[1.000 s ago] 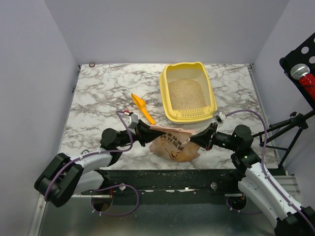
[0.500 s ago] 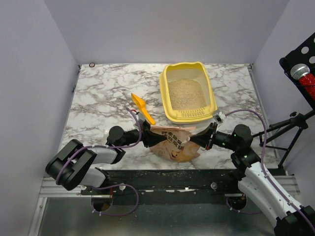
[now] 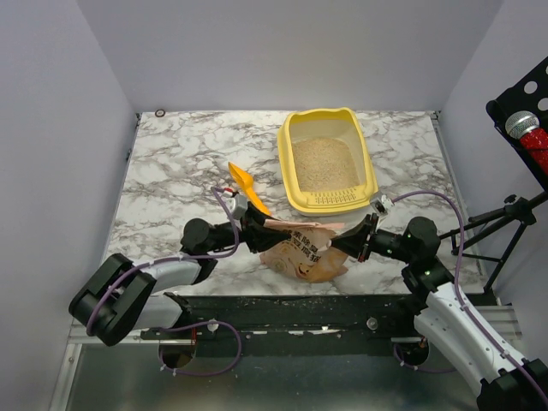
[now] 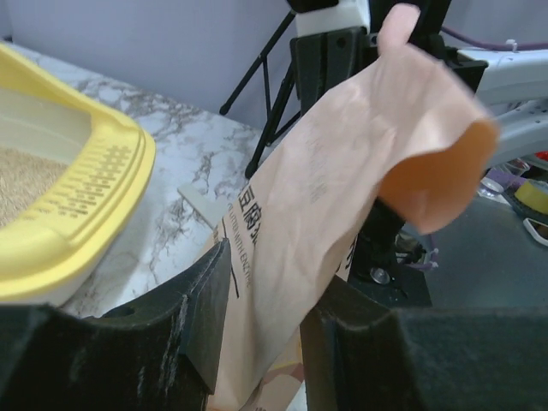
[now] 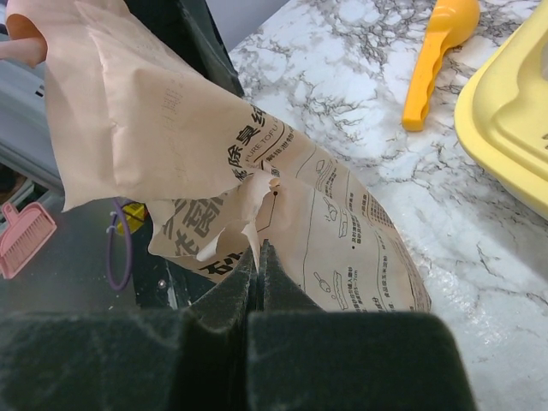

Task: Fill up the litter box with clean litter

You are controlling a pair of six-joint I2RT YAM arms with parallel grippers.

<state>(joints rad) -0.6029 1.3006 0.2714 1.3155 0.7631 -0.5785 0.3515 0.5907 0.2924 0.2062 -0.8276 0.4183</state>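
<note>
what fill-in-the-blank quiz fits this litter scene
The litter box is coloured ____.
In the top view, the orange scoop lies to the box's ____.
The tan bag is pinched by the ____ arm's fingers.
Missing words: yellow; left; right.

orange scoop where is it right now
In the top view the orange scoop lies on the marble table, just left of the litter box and beyond the bag.
</note>
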